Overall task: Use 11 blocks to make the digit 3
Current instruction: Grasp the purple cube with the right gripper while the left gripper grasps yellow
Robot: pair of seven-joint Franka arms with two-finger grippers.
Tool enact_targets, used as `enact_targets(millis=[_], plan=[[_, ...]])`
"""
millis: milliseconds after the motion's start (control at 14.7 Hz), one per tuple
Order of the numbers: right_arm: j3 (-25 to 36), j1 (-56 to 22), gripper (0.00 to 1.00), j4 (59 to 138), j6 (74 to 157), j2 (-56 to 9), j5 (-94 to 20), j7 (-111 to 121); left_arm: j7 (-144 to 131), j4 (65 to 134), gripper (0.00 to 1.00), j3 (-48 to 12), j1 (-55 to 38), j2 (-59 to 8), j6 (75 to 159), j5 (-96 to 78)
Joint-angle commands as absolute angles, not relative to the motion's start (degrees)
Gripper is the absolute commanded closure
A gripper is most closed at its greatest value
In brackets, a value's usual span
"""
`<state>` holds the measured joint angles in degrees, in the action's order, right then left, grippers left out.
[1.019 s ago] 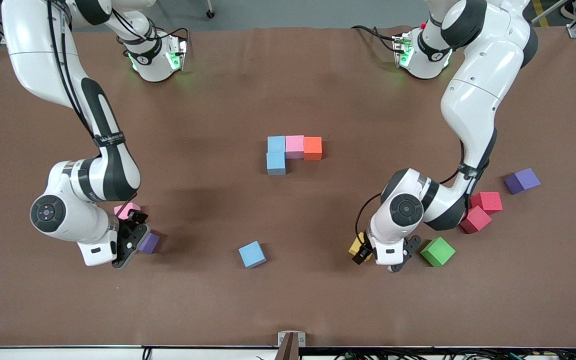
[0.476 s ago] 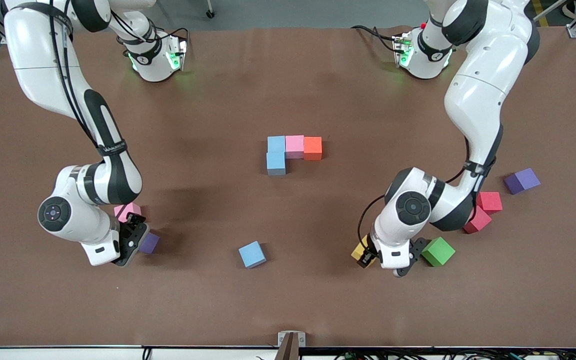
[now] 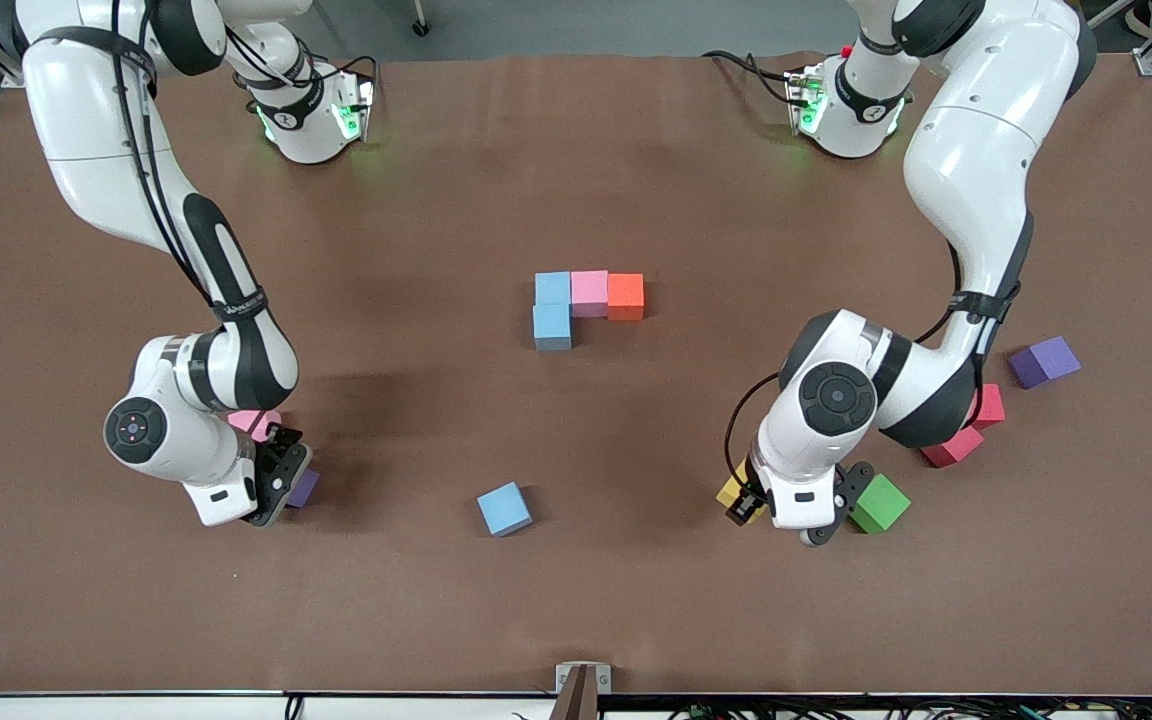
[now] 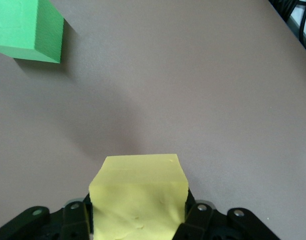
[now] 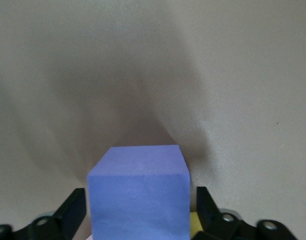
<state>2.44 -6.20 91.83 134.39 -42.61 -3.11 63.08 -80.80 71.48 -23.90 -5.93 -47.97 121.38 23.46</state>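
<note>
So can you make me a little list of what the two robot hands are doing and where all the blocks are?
left gripper: closed on the yellow block, beside the green block
right gripper: open around a purple block, next to a pink block
started figure: two light blue blocks, pink block, orange block, touching, mid-table
loose blocks: light blue block, two red blocks, another purple block
table: brown

Even, bright overhead light; soft arm shadows fall on the matte worktop (image 3: pixel 576 600). Wrist views look paler, slightly soft near the lens.
</note>
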Motion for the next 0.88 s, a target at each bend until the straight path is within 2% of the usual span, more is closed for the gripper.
enact_targets(millis=[0,68,136,204,408,611,815], plan=[[1.49,-5.27,0.62,92.9,134.91,-41.92,-2.72,63.9,-79.54,72.16,0.99,-23.91,-5.71,-46.76,120.24,22.94],[1.49,-5.45,0.77,92.9,134.65,-41.75,-2.72,63.9,-79.37,72.16,0.99,-23.91,-5.71,-46.76,120.23,22.94],[1.49,-5.54,0.86,92.9,134.39,-41.66,-2.72,63.9,-79.28,72.25,0.99,-23.91,-5.63,-46.58,120.15,23.03],[1.49,-5.8,0.9,92.81,134.04,-41.49,-2.72,63.46,-78.93,72.25,0.99,-23.73,-5.63,-46.06,119.71,23.03],[1.49,-8.08,0.91,92.29,131.32,-40.17,-2.9,60.31,-78.57,72.25,0.99,-23.73,-5.62,-45.09,117.87,22.94],[1.5,-11.76,0.91,91.14,124.64,-38.76,-2.81,50.05,-78.57,72.42,0.99,-23.73,-5.62,-43.68,117.16,22.76],[1.49,-17.21,0.91,91.58,122.79,-37.71,-2.81,36.35,-78.57,72.33,0.99,-24.08,-5.71,-43.33,115.14,22.85]])
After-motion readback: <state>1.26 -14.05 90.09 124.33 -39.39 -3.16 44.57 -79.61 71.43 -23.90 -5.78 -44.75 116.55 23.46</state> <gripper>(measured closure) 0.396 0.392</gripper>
